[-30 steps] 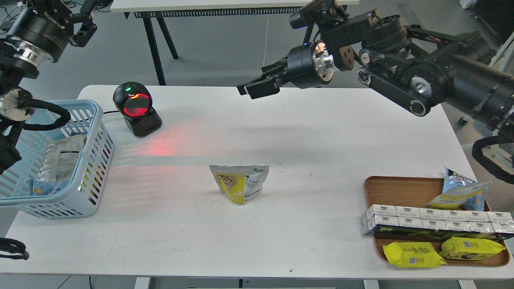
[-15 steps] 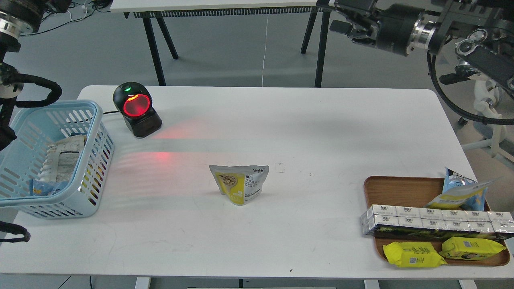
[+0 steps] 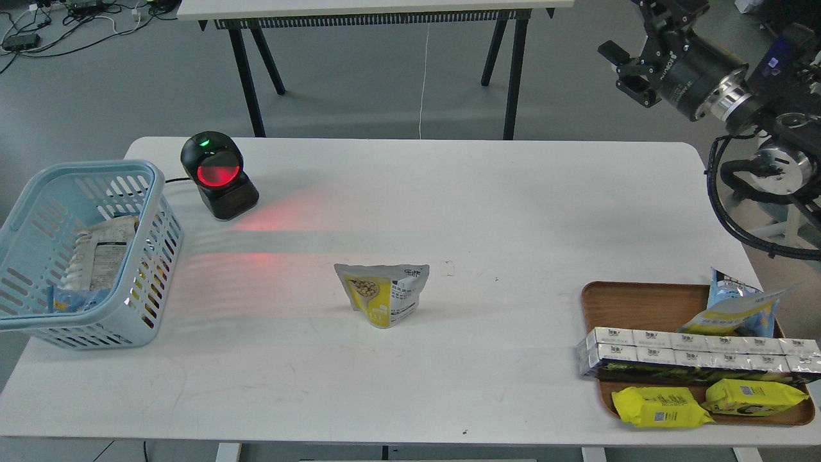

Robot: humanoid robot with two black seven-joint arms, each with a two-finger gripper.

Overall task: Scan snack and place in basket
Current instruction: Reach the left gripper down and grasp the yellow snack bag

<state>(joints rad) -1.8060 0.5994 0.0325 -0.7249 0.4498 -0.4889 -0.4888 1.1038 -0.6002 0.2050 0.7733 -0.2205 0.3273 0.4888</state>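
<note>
The snack [image 3: 383, 294], a small yellow and white pouch with a picture of round beans, stands upright in the middle of the white table [image 3: 449, 205]. The light blue slotted basket [image 3: 151, 256] sits at the table's left edge and holds a white packet [image 3: 99, 256]. The black scanner [image 3: 218, 174] with a red glowing window stands at the back left and casts red light on the table. My right gripper [image 3: 625, 69] is high at the upper right, beyond the table's far right corner and far from the snack; its fingers look dark and small. My left arm is out of view.
A brown tray [image 3: 641, 298] at the front right holds a blue bag [image 3: 737, 308], a yellow pouch, a row of silver-white boxes [image 3: 693, 356] and two flat yellow packets [image 3: 660, 407]. Another table's black legs [image 3: 247, 70] stand behind.
My right arm has swung up and to the right, away from over the table. My left arm has withdrawn out of view at the upper left. The snack has not moved.
</note>
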